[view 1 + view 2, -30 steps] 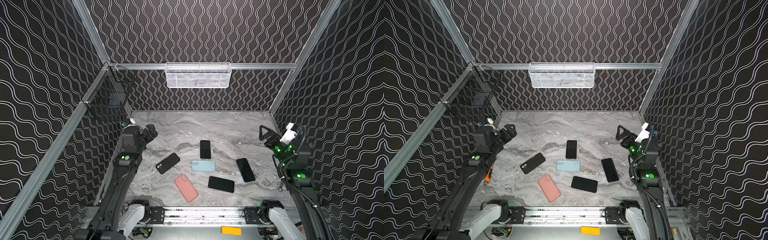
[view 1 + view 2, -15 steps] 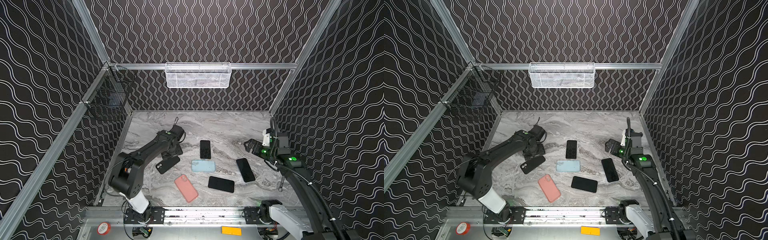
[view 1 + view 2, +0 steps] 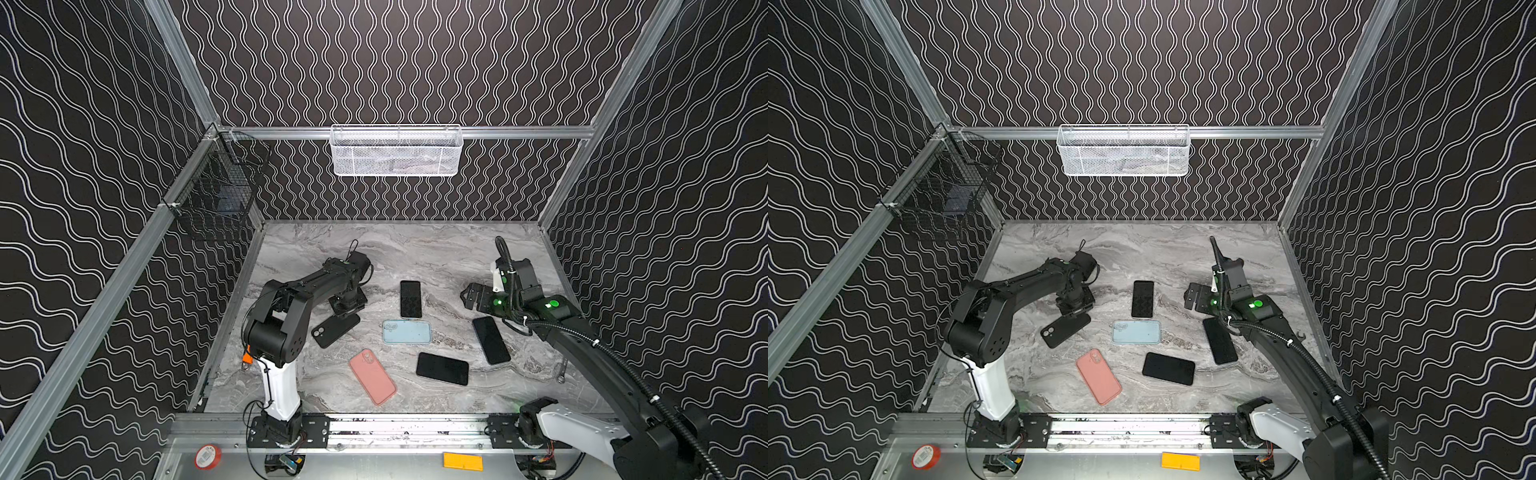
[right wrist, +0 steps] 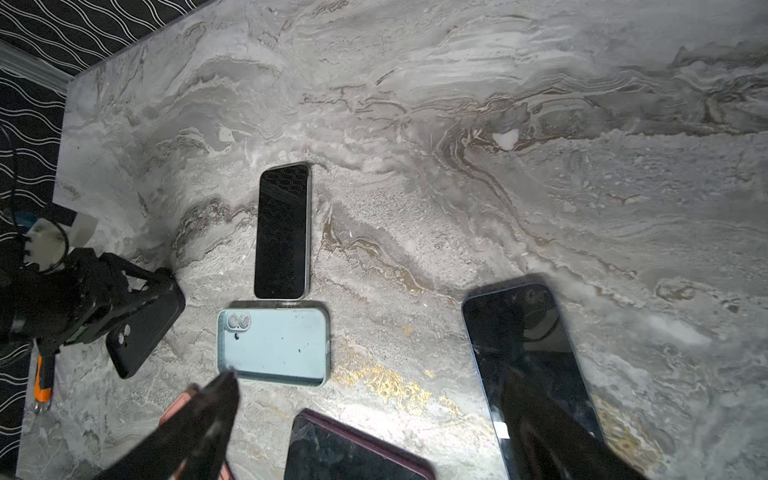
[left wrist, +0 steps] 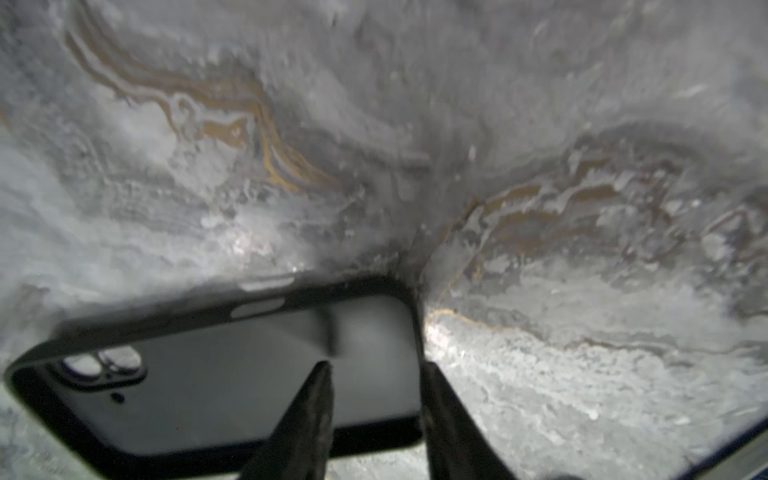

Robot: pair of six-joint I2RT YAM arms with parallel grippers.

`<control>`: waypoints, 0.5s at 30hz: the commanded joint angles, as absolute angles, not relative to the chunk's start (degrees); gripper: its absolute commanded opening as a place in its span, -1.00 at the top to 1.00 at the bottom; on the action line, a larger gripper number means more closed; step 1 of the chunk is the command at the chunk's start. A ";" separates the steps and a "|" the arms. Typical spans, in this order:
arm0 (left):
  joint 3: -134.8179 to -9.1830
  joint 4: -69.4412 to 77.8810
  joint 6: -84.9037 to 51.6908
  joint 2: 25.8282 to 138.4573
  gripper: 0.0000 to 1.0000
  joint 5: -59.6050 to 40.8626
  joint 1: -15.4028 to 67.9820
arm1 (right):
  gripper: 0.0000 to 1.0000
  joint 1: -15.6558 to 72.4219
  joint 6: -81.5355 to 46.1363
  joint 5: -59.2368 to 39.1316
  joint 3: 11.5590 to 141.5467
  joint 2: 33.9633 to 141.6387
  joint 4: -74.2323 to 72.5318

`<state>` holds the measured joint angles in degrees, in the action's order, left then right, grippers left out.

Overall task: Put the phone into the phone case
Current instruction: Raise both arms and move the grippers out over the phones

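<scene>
three phones: all lying flat on the marble bench (image 3: 415,253), dark screens up. centre phone (image 3: 410,299) sits mid-bench, right phone (image 3: 491,340) is toward the right edge, front phone (image 3: 442,368) is nearer the front edge. none of them is in a case.
three cases: black case (image 3: 335,330) lies toward the left edge, blue case (image 3: 406,331) is mid-bench just beside the centre phone's near end, and pink case (image 3: 372,376) is closest to the front edge.
black case: open side up and set diagonally, with its camera cut-out end pointing at the front-left corner.
left gripper (image 5: 376,368): right down at the black case's far short end. one finger (image 5: 307,415) is inside the shell and the other is outside against the end wall. jaws are partly apart, with a clear gap between the inner finger and the wall, so nothing is clamped.
right gripper (image 3: 469,296): jaws spread wide and empty, hovering by the right phone's far end, toward the right edge.
off the bench: white mesh basket (image 3: 395,150) on the back rail, black wire basket (image 3: 212,199) on the left wall, red tape roll (image 3: 208,456) past the front edge.
</scene>
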<state>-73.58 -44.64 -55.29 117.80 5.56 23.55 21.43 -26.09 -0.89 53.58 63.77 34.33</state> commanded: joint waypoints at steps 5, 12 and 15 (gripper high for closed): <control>-75.41 -41.13 -51.41 121.11 0.37 6.23 22.59 | -1.00 22.76 -27.41 1.65 53.62 62.07 36.01; -76.01 -40.90 -49.38 121.74 0.52 6.97 22.63 | -1.00 23.46 -27.97 2.10 53.59 61.57 36.98; -76.28 -41.34 -48.18 120.90 0.53 8.26 22.68 | -1.00 23.95 -28.21 2.13 53.66 61.74 36.91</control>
